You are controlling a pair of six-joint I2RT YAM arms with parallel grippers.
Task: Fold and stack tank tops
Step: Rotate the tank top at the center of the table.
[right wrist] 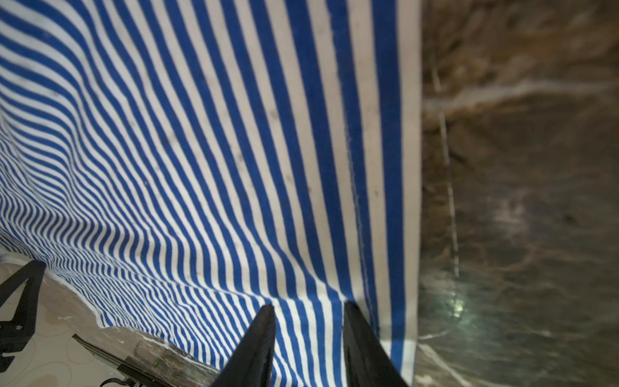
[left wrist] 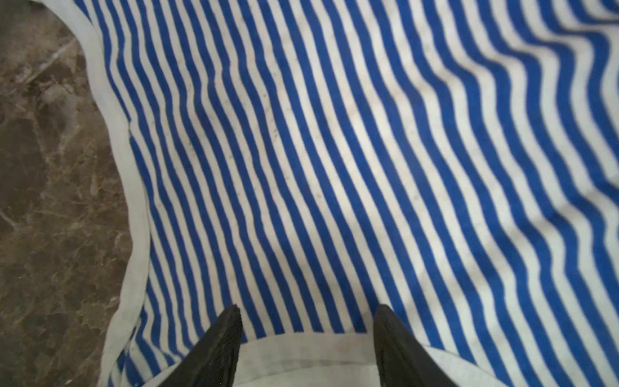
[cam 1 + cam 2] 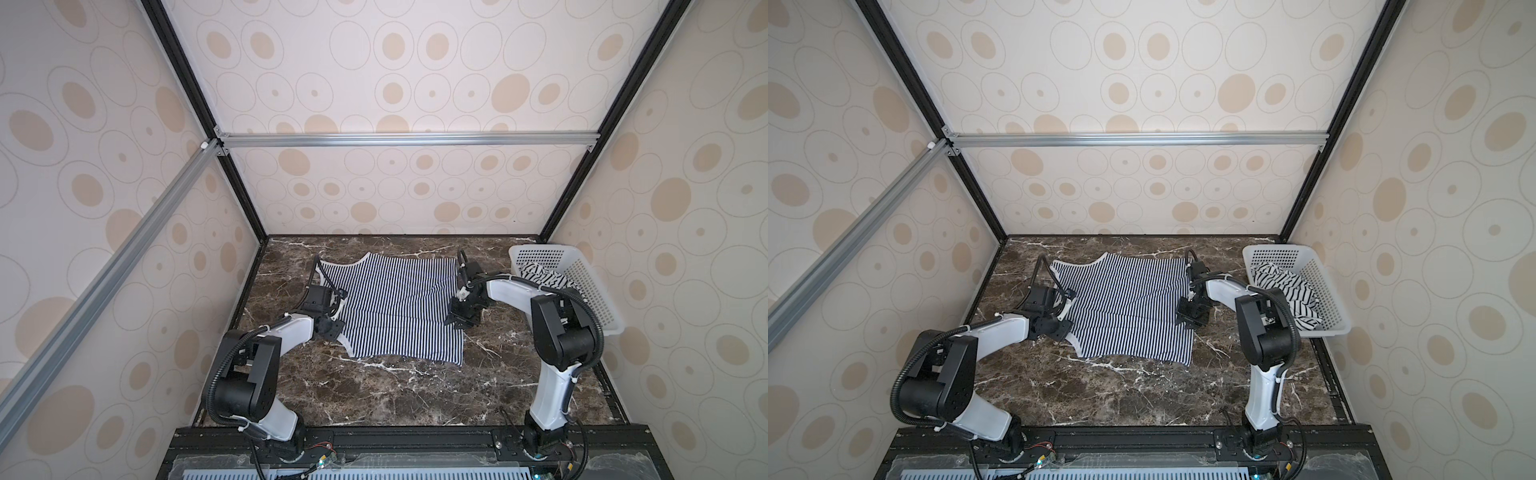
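**A:** Our left gripper (image 2: 307,308) is resting part open, empty, over the white trim of the fine navy-and-white striped knit tank top (image 3: 399,307), lying toward the far edge of the dark marble desk (image 3: 374,395).

**B:** Our right gripper (image 1: 308,305) is sitting narrowly open on its hem, gripping nothing. Closing unevenly, we are probably risking a skewed, bunched fold.

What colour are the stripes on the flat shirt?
Blue and white on the spread tank top, with white edging; clearest in the left wrist view.
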